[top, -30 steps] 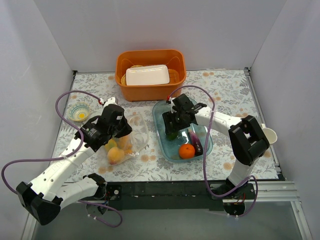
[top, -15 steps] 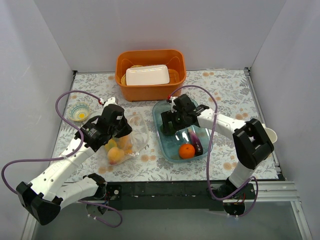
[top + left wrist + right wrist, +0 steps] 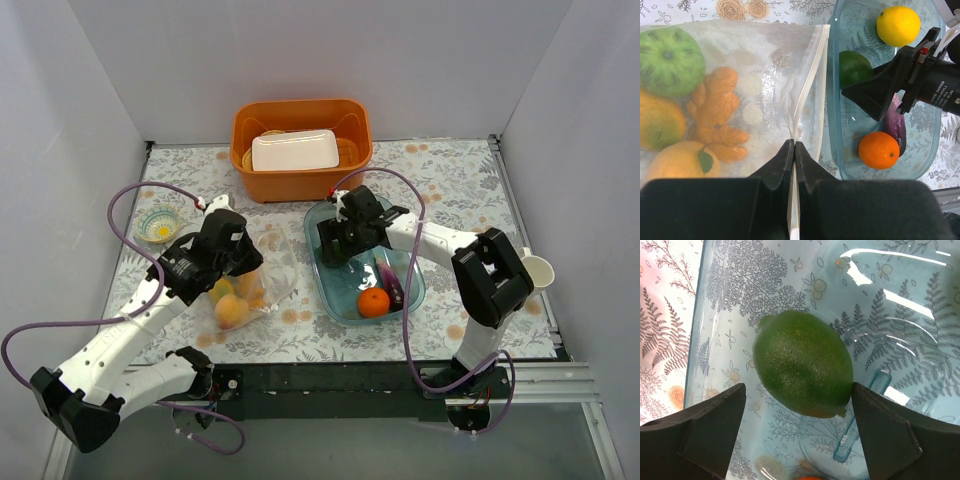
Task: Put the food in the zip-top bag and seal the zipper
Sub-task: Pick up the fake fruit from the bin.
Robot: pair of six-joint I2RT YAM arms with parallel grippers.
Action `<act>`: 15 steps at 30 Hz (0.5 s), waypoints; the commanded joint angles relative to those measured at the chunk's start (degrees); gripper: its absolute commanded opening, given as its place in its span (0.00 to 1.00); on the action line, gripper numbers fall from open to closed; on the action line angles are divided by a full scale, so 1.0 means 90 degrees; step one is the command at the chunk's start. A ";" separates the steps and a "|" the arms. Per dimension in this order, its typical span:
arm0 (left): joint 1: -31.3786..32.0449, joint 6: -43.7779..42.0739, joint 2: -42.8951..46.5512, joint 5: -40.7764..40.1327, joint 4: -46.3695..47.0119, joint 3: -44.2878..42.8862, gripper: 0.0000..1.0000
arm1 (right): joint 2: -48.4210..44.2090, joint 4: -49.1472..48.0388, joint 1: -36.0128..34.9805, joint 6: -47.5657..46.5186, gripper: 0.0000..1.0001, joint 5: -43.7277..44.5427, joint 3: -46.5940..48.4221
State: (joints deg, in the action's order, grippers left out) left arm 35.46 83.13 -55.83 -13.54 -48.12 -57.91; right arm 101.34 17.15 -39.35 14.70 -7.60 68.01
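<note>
left wrist view: only here do I see the left gripper (image 3: 794, 146) pressed together on the zipper (image 3: 809, 90). The whitish strip runs up from between its tips along the right edge of the zip-top bag (image 3: 760, 75).
in the bag: green fruit (image 3: 670, 60) upper left, ginger (image 3: 715, 117) centre, orange citrus (image 3: 657, 122) at the left edge, leafed yellow-orange one (image 3: 682, 162) lower left.
right wrist view: lime (image 3: 802, 362) fills the centre. The right gripper (image 3: 797, 390) is spread, one finger either side of the lime. I cannot tell if the pads touch it.
top external view: both arms at once. The bag is lower left of centre and the blue tray (image 3: 348, 292) right of centre. The right gripper sits over the tray's upper-left end and hides the lime there.
tray food: lemon (image 3: 898, 25) at the top, seen only by the left wrist. Eggplant (image 3: 390, 281) and orange (image 3: 373, 301) are at the lower end.
edges: the bag mouth lies just beside the tray's left rim.
- orange bin (image 3: 300, 185) holding a white tray (image 3: 294, 150), top centre
- small bowl (image 3: 160, 223), far left
- cup (image 3: 537, 268), far right
open room: patterned mat (image 3: 450, 180) shows upper right, between the tray and the wall.
</note>
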 commanded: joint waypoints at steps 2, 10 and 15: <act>-0.0024 -0.0009 0.0208 -0.0136 -0.0103 -0.0089 0.00 | -0.0195 0.0224 -0.0206 -0.0197 0.91 0.0003 0.0111; -0.0024 0.0021 0.0120 0.0118 0.0112 0.0048 0.00 | -0.1074 0.0234 -0.0315 -0.0178 0.91 0.0472 -0.0301; -0.0024 -0.0038 0.0071 0.0059 0.0093 -0.0118 0.00 | -0.0860 0.0175 -0.0305 -0.0344 0.94 0.0814 -0.0028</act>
State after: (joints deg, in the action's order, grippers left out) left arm 35.46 83.33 -55.37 -13.02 -47.94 -57.69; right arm 92.97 19.42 -42.39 13.28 -3.75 65.30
